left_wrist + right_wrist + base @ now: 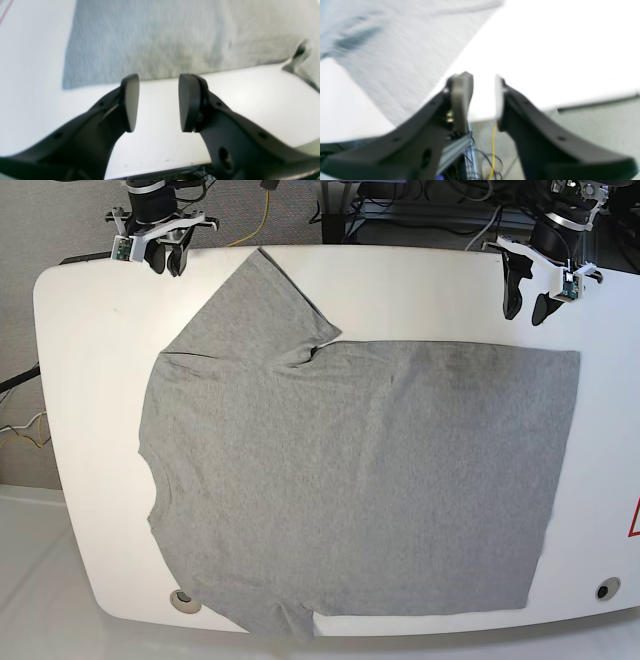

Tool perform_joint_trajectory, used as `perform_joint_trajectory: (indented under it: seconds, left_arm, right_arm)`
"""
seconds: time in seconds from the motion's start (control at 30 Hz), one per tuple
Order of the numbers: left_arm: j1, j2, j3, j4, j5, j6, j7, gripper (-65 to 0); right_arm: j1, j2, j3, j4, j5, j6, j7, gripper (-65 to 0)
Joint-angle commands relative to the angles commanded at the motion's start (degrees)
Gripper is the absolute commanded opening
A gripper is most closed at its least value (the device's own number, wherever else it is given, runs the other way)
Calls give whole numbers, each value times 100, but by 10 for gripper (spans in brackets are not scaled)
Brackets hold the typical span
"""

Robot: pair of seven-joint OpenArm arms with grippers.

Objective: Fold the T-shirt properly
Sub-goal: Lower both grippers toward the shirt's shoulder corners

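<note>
The grey T-shirt (pixel 350 470) lies spread flat on the white table (pixel 90 380), plain side up, with its collar at the left and its hem at the right. One sleeve (pixel 265 295) points to the far edge. My left gripper (pixel 527 298) hovers open just beyond the shirt's far right corner. In the left wrist view the left gripper (pixel 158 80) is empty, with the T-shirt (pixel 150 37) ahead of it. My right gripper (pixel 167 255) stands open and empty at the far left edge, beside the sleeve. The right wrist view shows the right gripper (pixel 481 80) over the table edge and the T-shirt (pixel 395 50) to its left.
The table has two round holes near its front edge, one at the left (pixel 181 599) and one at the right (pixel 606 589). A red mark (pixel 634 520) sits at the right edge. Cables (pixel 492 150) and a yellow wire hang beyond the far edge.
</note>
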Motion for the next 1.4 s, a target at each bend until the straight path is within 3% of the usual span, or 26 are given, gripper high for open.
perform_joint_trajectory:
  seconds: [0.13, 0.33, 0.4, 0.47, 0.6, 0.8, 1.0, 1.2, 1.4]
  left_arm:
    - [55, 37, 5, 100, 43, 14, -189, -413]
    - [126, 25, 45, 49, -79, 16, -218, -414]
    - [118, 20, 36, 10, -172, 16, -197, -413]
    - [100, 20, -72, -119, -543, 18, -155, -411]
    - [60, 19, -432, -236, -1315, -9, -14, -409]
    - [-169, -5, -877, -312, -2051, -28, 190, -412]
    - [-371, -5, -884, -315, -1853, -21, 196, -407]
    - [-712, -12, -1061, -389, -1510, -32, 671, -406]
    - [-923, -23, -1266, -455, -1367, -98, 861, -408]
  right_arm:
    - [209, 27, 148, 24, 36, -59, -181, -437]
    - [477, 13, 411, 12, 330, 44, -381, -548]
    - [541, 7, 422, -16, 500, 141, -454, -588]
    - [626, -17, 392, 10, 930, 516, -573, -639]
    - [709, -10, 397, 22, 1301, 771, -668, -620]
    - [643, 23, 374, 70, 1674, 843, -782, -594]
    - [615, 23, 362, 107, 1768, 783, -774, -556]
    - [656, 37, 372, 147, 1723, 879, -870, -477]
    - [721, 32, 372, 52, 1664, 987, -870, -437]
